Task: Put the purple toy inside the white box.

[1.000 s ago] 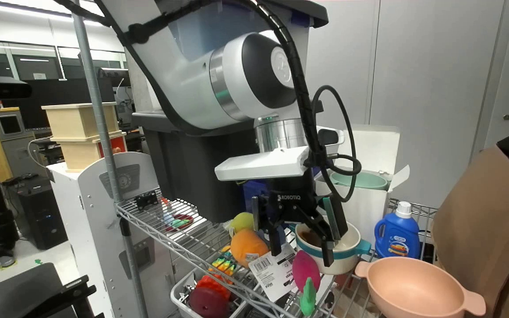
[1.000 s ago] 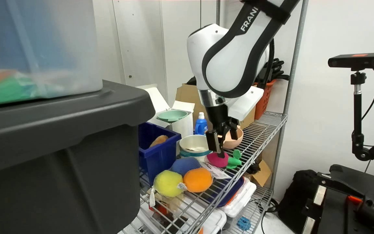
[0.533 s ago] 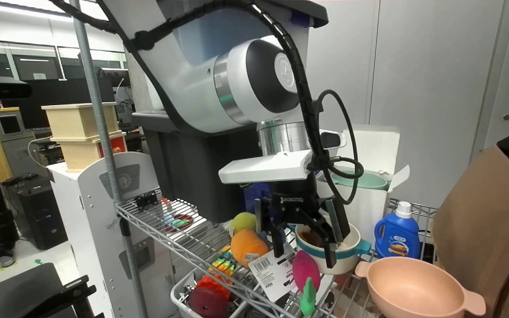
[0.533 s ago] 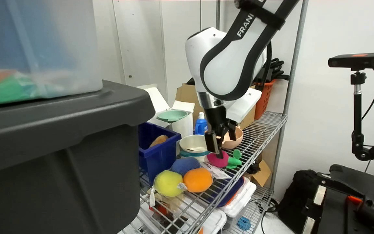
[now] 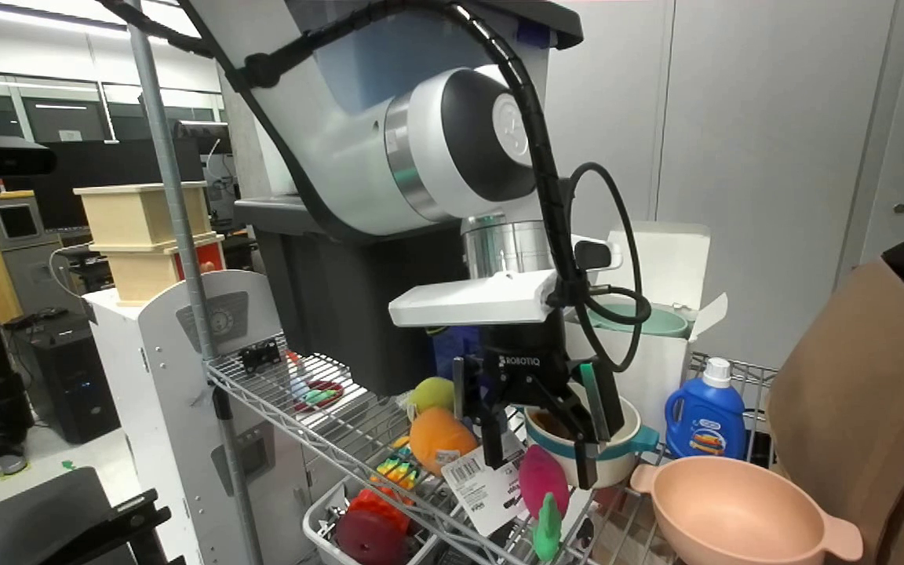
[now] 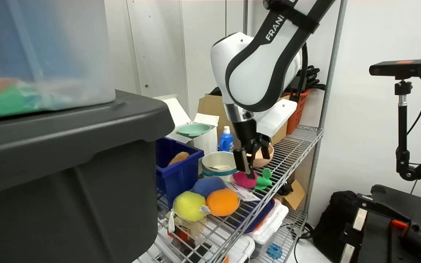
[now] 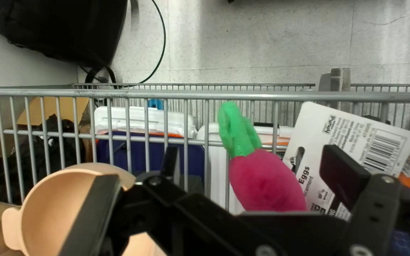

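My gripper (image 5: 541,471) pretty wide by the purple toy (image 7: 263,177), green end (image 7: 235,131) toward the shelf rail (image 7: 176,94), long axis diagonal

Behind the wire shelf (image 7: 155,94) I have a grey panelled wall (image 5: 797,157), near it a white cabinet (image 5: 146,377), below it a pale floor (image 7: 262,53), and well beyond it I see windows (image 5: 60,118) and a bright ceiling light (image 5: 44,17).

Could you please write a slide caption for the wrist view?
Purple toy on a wire shelf, seen past the open end effector.
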`<action>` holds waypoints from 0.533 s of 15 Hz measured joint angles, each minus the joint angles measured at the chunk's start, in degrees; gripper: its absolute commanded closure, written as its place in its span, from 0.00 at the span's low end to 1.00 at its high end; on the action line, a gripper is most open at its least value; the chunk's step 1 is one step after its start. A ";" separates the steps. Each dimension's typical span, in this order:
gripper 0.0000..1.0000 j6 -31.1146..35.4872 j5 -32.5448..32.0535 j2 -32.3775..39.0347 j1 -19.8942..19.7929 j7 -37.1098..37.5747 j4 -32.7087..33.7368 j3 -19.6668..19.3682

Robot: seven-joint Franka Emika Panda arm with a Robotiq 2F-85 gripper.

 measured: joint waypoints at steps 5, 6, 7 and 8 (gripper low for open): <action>0.00 -2.22 0.77 1.72 0.07 -0.05 2.03 0.04; 0.00 -2.55 0.80 2.23 0.09 -0.05 2.60 0.04; 0.00 -2.78 0.81 2.78 0.12 -0.05 3.15 0.04; 0.11 -2.89 0.81 3.29 0.14 -0.05 3.66 0.04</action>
